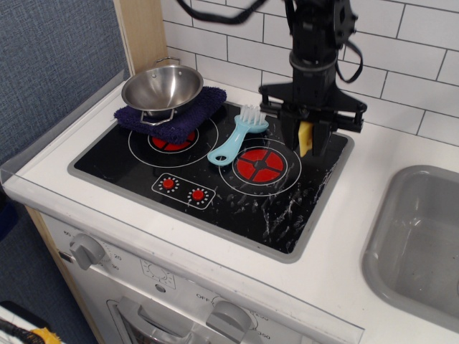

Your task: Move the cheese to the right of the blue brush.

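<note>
The yellow cheese (305,137) sits between the fingers of my black gripper (307,143), held low over the black stovetop at its back right. The gripper is shut on it. The light-blue brush (237,135) with white bristles lies on the stovetop between the two red burners, to the left of the gripper and apart from it. Only a narrow strip of the cheese shows; the rest is hidden by the fingers.
A steel bowl (162,87) rests on a dark blue cloth (179,118) over the left burner. The stovetop's grey rim (326,208) borders the white counter. A grey sink (423,244) lies at the right. A white tiled wall stands behind.
</note>
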Available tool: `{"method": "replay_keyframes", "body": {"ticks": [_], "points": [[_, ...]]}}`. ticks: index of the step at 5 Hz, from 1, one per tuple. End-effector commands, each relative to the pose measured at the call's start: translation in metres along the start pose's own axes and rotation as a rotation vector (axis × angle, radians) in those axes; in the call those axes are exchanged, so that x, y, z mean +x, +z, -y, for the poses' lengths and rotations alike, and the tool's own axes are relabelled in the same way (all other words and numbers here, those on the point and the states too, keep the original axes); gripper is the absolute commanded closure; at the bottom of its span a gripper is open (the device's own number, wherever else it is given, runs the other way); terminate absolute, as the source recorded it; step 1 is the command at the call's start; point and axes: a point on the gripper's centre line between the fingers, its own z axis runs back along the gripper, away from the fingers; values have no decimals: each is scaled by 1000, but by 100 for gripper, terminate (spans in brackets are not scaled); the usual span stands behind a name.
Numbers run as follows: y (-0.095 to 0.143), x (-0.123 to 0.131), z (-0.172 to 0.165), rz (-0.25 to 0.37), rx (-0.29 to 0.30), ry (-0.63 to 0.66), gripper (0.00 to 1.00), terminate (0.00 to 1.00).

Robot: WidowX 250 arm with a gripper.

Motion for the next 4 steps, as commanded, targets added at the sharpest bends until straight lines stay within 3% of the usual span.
{"method": "replay_keyframes", "body": {"ticks": [1,2,3,4], "points": [[-19,36,-7,-27,-25,9,100,0],[-20,25,-1,-46,-21,-29,100,0],[-7,16,6,-39,-24,-56,0,0],[17,23,8,9,-53,-63,0,0]]}}
